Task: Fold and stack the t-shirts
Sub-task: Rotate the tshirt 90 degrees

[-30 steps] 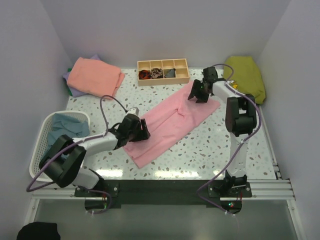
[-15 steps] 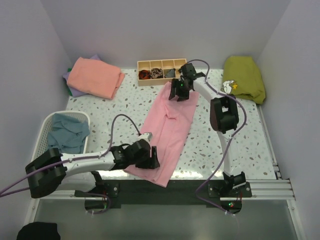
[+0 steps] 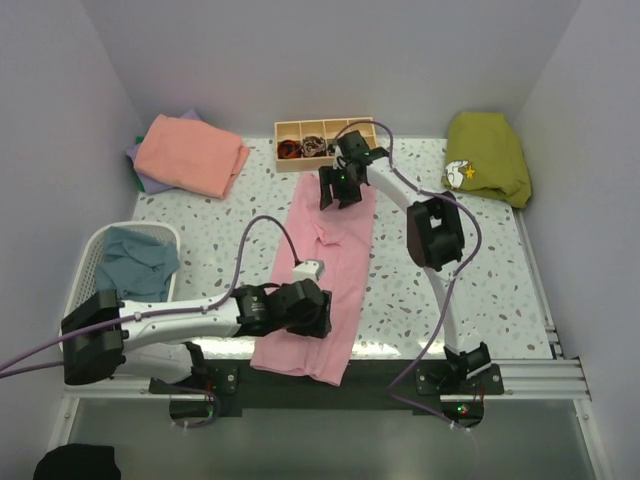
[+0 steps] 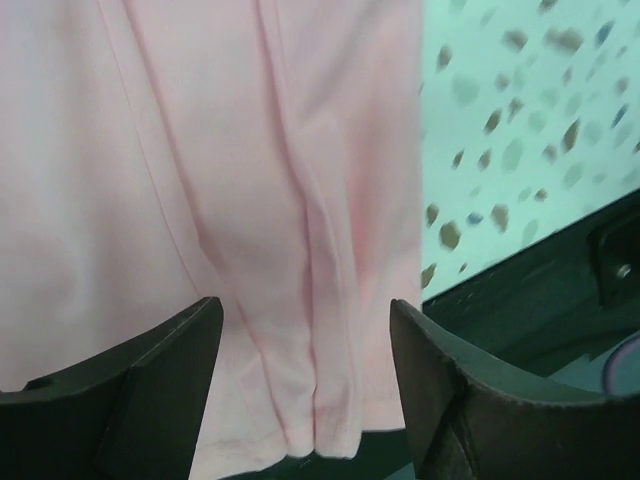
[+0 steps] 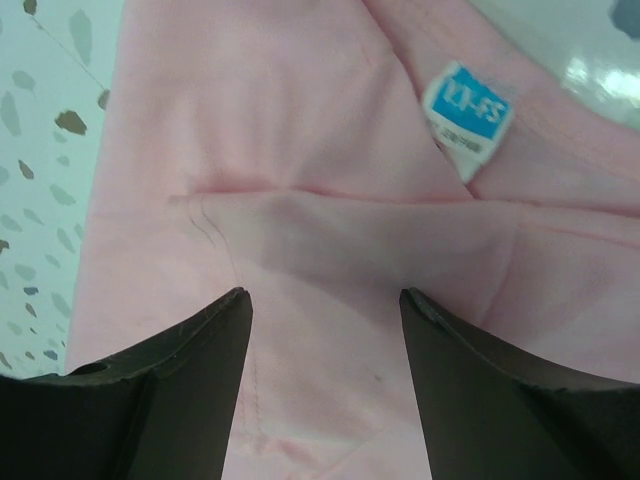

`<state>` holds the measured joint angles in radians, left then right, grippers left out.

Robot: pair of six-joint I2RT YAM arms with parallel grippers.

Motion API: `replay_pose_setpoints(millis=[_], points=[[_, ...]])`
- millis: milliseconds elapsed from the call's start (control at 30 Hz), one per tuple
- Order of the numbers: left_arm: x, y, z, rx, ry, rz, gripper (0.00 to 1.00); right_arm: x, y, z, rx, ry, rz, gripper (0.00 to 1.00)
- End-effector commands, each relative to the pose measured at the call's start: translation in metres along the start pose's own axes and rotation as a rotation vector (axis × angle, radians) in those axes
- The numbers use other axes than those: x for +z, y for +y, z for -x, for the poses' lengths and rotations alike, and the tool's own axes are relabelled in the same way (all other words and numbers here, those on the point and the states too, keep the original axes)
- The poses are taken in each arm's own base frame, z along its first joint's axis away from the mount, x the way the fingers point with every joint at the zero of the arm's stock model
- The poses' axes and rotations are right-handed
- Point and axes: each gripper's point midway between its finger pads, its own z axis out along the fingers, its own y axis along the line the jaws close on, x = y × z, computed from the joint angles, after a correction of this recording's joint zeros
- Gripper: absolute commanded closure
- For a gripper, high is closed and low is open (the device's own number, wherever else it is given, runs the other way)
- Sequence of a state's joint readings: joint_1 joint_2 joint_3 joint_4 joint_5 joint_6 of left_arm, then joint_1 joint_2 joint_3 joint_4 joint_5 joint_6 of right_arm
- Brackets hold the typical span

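A light pink t-shirt (image 3: 330,262), folded into a long strip, lies down the middle of the table, and its near end hangs over the front edge. My left gripper (image 3: 312,320) hovers over that near end, open, with a lengthwise crease of the pink cloth (image 4: 300,250) between its spread fingers (image 4: 160,380). My right gripper (image 3: 338,195) is over the far end, also open, above flat pink cloth (image 5: 320,250) near the blue neck label (image 5: 465,115). Neither gripper pinches any fabric.
A salmon-coral t-shirt (image 3: 190,153) lies folded on a lavender one (image 3: 148,182) at the back left. A white basket (image 3: 85,290) at the left holds a teal-blue shirt (image 3: 135,262). A wooden tray (image 3: 325,143) stands at the back, with an olive-green garment (image 3: 488,155) at the back right.
The pink t-shirt has swung from a diagonal to lying near-to-far. My left gripper moved towards the front edge, my right gripper moved left along the back, and both jaws spread a little.
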<state>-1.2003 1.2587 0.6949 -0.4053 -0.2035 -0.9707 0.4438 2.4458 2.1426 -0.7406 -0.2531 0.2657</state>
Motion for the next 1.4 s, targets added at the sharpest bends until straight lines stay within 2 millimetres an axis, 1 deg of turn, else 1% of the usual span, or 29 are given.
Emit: replay_pose_setpoints(millis=[0, 33, 67, 100, 133, 167, 200, 233, 267, 300, 333, 367, 400, 433, 500, 600, 633, 700, 733, 933, 1033, 1067, 1100, 1167, 1200, 1233, 1267, 1300, 1367], points=[[-0.044, -0.004, 0.113, 0.055, -0.334, 0.120, 0.27, -0.101, -0.013, 0.060, -0.014, -0.260, -0.027, 0.34], [-0.050, 0.000, 0.131, 0.050, -0.376, 0.135, 0.27, -0.111, -0.019, 0.056, 0.001, -0.276, -0.041, 0.34], [-0.054, 0.016, 0.155, 0.010, -0.414, 0.161, 0.26, -0.141, -0.023, 0.063, 0.008, -0.334, -0.083, 0.34], [-0.059, 0.014, 0.177, 0.032, -0.470, 0.139, 0.26, -0.155, -0.031, 0.061, 0.025, -0.347, -0.102, 0.33], [-0.059, 0.016, 0.191, 0.034, -0.499, 0.131, 0.26, -0.154, -0.038, 0.043, 0.043, -0.310, -0.120, 0.34], [-0.057, 0.026, 0.207, 0.017, -0.520, 0.134, 0.26, -0.180, -0.040, 0.042, 0.051, -0.354, -0.156, 0.34], [-0.060, 0.021, 0.227, 0.037, -0.579, 0.108, 0.26, -0.186, -0.046, 0.033, 0.069, -0.351, -0.191, 0.34], [-0.047, 0.023, 0.235, 0.059, -0.577, 0.117, 0.26, -0.178, -0.054, 0.006, 0.097, -0.295, -0.213, 0.34], [-0.040, 0.026, 0.247, 0.070, -0.583, 0.110, 0.26, -0.183, -0.052, -0.004, 0.101, -0.290, -0.213, 0.34], [-0.039, 0.019, 0.268, 0.083, -0.618, 0.092, 0.26, -0.199, -0.050, -0.010, 0.108, -0.313, -0.213, 0.34], [-0.007, 0.020, 0.266, 0.105, -0.545, 0.084, 0.26, -0.193, -0.053, -0.034, 0.138, -0.270, -0.219, 0.34], [0.005, 0.024, 0.276, 0.102, -0.532, 0.080, 0.27, -0.193, -0.051, -0.045, 0.138, -0.259, -0.202, 0.34], [0.027, 0.022, 0.285, 0.101, -0.506, 0.073, 0.28, -0.206, -0.044, -0.052, 0.138, -0.284, -0.183, 0.34], [0.038, 0.017, 0.288, 0.109, -0.488, 0.038, 0.28, -0.199, -0.047, -0.074, 0.159, -0.243, -0.184, 0.34], [0.063, 0.009, 0.299, 0.128, -0.466, -0.021, 0.28, -0.210, -0.036, -0.089, 0.149, -0.255, -0.132, 0.34], [0.096, -0.004, 0.307, 0.162, -0.406, -0.090, 0.29, -0.201, -0.037, -0.131, 0.175, -0.174, -0.119, 0.34], [0.104, -0.006, 0.307, 0.171, -0.388, -0.104, 0.29, -0.206, -0.033, -0.136, 0.174, -0.183, -0.105, 0.34], [0.124, -0.002, 0.310, 0.170, -0.367, -0.098, 0.29, -0.200, -0.031, -0.155, 0.196, -0.154, -0.083, 0.34], [0.128, 0.000, 0.312, 0.170, -0.364, -0.112, 0.29, -0.203, -0.025, -0.159, 0.194, -0.160, -0.047, 0.34], [0.170, 0.021, 0.321, 0.151, -0.298, -0.120, 0.30, -0.187, 0.002, -0.192, 0.220, -0.070, 0.133, 0.34], [0.190, 0.031, 0.323, 0.135, -0.272, -0.119, 0.30, -0.182, 0.026, -0.204, 0.206, -0.023, 0.244, 0.34], [0.191, 0.029, 0.332, 0.135, -0.283, -0.124, 0.30, -0.183, 0.037, -0.209, 0.190, -0.005, 0.286, 0.34], [0.204, 0.036, 0.328, 0.135, -0.265, -0.115, 0.30, -0.182, 0.043, -0.211, 0.179, 0.000, 0.305, 0.34], [0.207, 0.036, 0.343, 0.138, -0.277, -0.118, 0.30, -0.182, 0.058, -0.218, 0.145, 0.024, 0.343, 0.34], [0.222, 0.043, 0.339, 0.136, -0.257, -0.111, 0.30, -0.182, 0.065, -0.219, 0.131, 0.031, 0.367, 0.34], [0.226, 0.046, 0.343, 0.134, -0.258, -0.114, 0.30, -0.181, 0.070, -0.222, 0.118, 0.040, 0.378, 0.33], [0.224, 0.042, 0.357, 0.133, -0.276, -0.122, 0.30, -0.179, 0.077, -0.227, 0.102, 0.063, 0.388, 0.33], [0.240, 0.050, 0.350, 0.128, -0.251, -0.115, 0.30, -0.174, 0.079, -0.232, 0.103, 0.086, 0.386, 0.33], [0.240, 0.049, 0.367, 0.125, -0.275, -0.125, 0.30, -0.168, 0.088, -0.243, 0.086, 0.124, 0.392, 0.33]])
